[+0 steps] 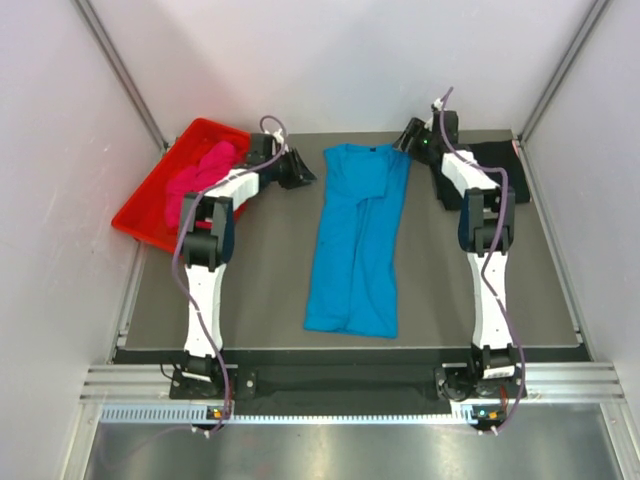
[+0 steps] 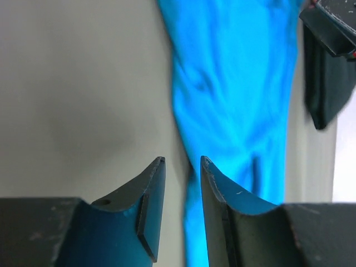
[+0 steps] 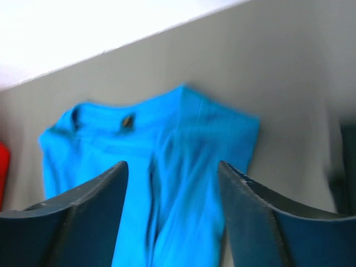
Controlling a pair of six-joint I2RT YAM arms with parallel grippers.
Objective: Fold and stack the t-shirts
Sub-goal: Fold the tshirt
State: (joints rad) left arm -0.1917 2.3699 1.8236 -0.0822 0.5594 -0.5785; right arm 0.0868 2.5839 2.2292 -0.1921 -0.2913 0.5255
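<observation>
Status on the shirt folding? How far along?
Done: turquoise t-shirt lies mid-table, sides folded in, a long strip. In hand: nothing; left end effector and right end effector are open, empty, near its collar end. Left: cross-fold it; pink t-shirt lies crumpled in the red tray; black t-shirt sits far right, fold unclear; nothing stacked.

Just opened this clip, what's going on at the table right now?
Two robot arms are working on t-shirts. The blue t-shirt lies in the middle of the table, folded lengthwise into a long strip. The left gripper and right gripper hover open on either side of its collar end, holding nothing. The black t-shirt lies at the far right, and the pink t-shirt sits bunched in the red tray at far left.
</observation>
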